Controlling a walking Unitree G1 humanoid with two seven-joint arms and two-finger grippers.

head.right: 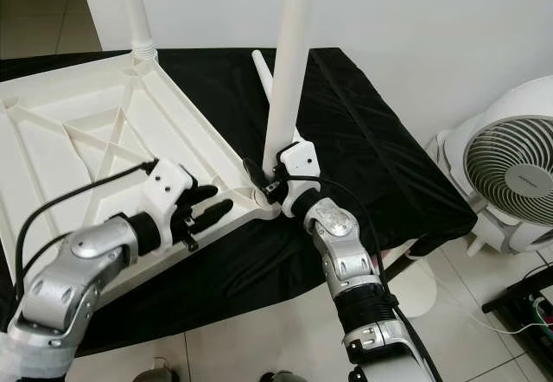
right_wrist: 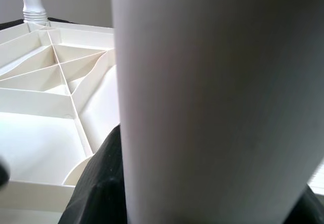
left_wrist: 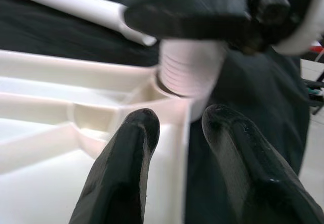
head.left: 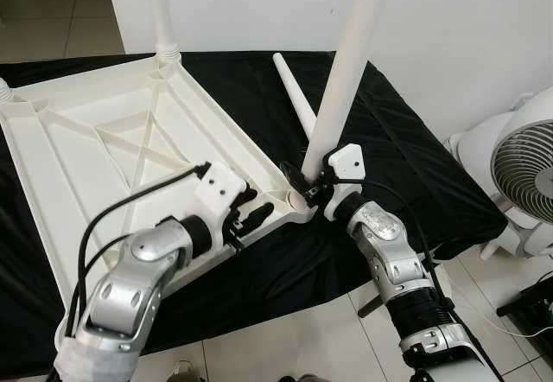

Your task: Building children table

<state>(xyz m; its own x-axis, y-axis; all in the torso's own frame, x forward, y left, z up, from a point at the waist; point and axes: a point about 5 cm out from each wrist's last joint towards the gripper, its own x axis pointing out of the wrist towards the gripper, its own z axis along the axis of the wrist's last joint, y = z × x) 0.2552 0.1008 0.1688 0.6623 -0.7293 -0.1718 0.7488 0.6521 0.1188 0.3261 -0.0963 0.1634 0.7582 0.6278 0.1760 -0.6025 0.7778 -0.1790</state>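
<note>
A: White plastic tabletop (head.left: 112,149) lies upside down, ribs up, on the black-draped desk (head.left: 406,166). Using its near corner socket (head.left: 298,202) as landmark. What's the right claw (head.left: 315,187) doing?

B: Clamped on the upright leg (head.left: 350,71), low down, just above that socket. Threaded end of the leg sits at or in the socket mouth; left wrist view shows the threads at the rim. Can't tell how deep.

A: Left claw (head.right: 203,209)?

B: Fingers (left_wrist: 124,173) apart, hovering above the tabletop's edge wall just short of the socket, on the side toward the robot's left. Still moving; not bracing anything yet.

A: Other legs?

B: One leg (head.left: 162,10) already standing in the far corner, well away from the socket. A spare leg (head.left: 294,97) lies flat on the cloth just behind the socket, beside the tabletop edge.

A: Risks?

B: My guess: cross-threading if the leg tilts while being turned, and it leans a little in the head views. Also the tabletop could slide on the cloth while the left claw isn't gripping, since that corner sits at the desk's near edge. A long leg held low could lever loose.
</note>
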